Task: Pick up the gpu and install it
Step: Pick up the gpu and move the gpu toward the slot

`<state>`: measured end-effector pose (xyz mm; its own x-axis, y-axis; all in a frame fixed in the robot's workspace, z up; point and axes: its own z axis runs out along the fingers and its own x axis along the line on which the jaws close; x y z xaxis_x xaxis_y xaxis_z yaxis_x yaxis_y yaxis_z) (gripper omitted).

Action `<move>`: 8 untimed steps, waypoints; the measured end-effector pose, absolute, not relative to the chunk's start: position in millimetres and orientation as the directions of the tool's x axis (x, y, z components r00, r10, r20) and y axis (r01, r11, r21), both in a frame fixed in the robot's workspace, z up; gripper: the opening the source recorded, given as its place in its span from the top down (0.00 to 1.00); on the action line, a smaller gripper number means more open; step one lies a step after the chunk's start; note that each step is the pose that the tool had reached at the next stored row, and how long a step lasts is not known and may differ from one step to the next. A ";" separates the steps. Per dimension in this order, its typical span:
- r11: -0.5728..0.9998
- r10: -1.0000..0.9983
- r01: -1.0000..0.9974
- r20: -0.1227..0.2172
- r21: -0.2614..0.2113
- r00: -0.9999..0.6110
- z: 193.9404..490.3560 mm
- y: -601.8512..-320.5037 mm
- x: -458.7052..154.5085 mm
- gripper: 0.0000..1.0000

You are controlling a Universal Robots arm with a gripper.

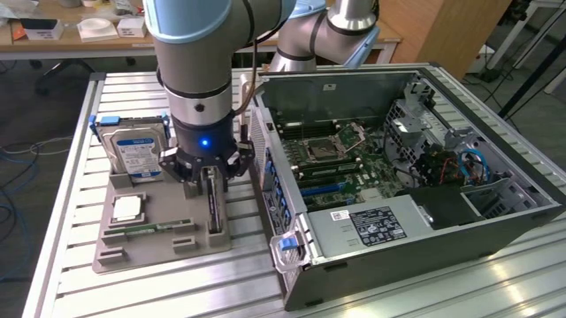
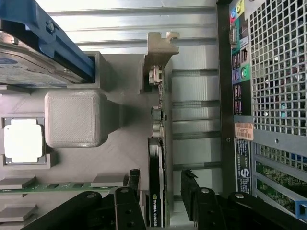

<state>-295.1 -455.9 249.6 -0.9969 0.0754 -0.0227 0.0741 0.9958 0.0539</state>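
Hovering with black metal gripper [image 2: 161, 178] spread wide, thin dark gpu card [image 2: 154, 163] between its fingers [image 2: 134, 181], probably light, stiff, breakable, best pinched on flat sides.

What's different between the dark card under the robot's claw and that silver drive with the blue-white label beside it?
The gpu is thin and dark; the hard drive is thicker and silver, with a blue-white label. The gpu stands on edge in a narrow slot, the open gripper straddling it; the hard drive stands in its own cradle, clear of the gripper. Both sit in the grey holder tray.
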 end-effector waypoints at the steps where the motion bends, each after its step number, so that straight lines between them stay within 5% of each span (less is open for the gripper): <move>1: 0.996 0.075 0.074 -0.023 0.054 -0.997 248.3 -455.9 -295.1 0.53; 8: 0.996 0.071 0.070 -0.023 0.054 -0.997 242.5 -455.8 -298.8 0.53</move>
<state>-298.8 -455.8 242.5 -0.9972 0.0714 -0.0228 0.0700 0.9961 0.0540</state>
